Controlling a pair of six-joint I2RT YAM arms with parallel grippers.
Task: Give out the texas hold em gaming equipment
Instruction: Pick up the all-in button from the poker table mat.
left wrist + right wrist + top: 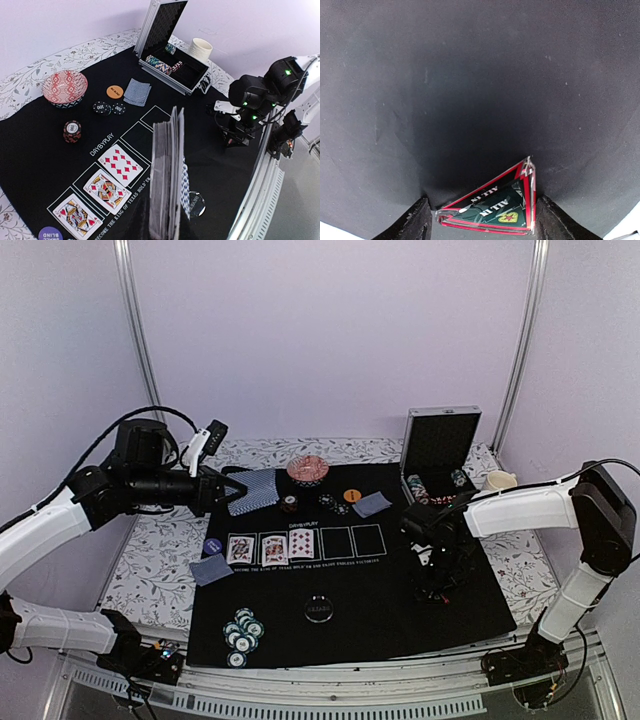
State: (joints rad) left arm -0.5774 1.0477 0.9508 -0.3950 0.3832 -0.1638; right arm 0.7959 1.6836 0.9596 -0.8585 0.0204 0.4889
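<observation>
The desk (150, 565) carries the mat (400, 615). Its first three boxes hold face-up cards (272, 547), and the last two boxes (352, 541) are bare. The left tool (226, 490) is clamped on the deck (255, 488), held above the mat's far left corner.

The right tool (482, 205) is low over the mat's right side. Its fingers (415, 225) are set wide, one on each side of the triangle (495, 205). The right finger seems to meet the triangle's edge and a sliver of gap shows at the left, so I cannot tell whether it is pinched.

The step in hand looks to be the triangle. The next move calls for a square, gentle squeeze on its thin edges and a straight lift, or else a clean release. After that, the deck would supply cards for the two bare boxes.
</observation>
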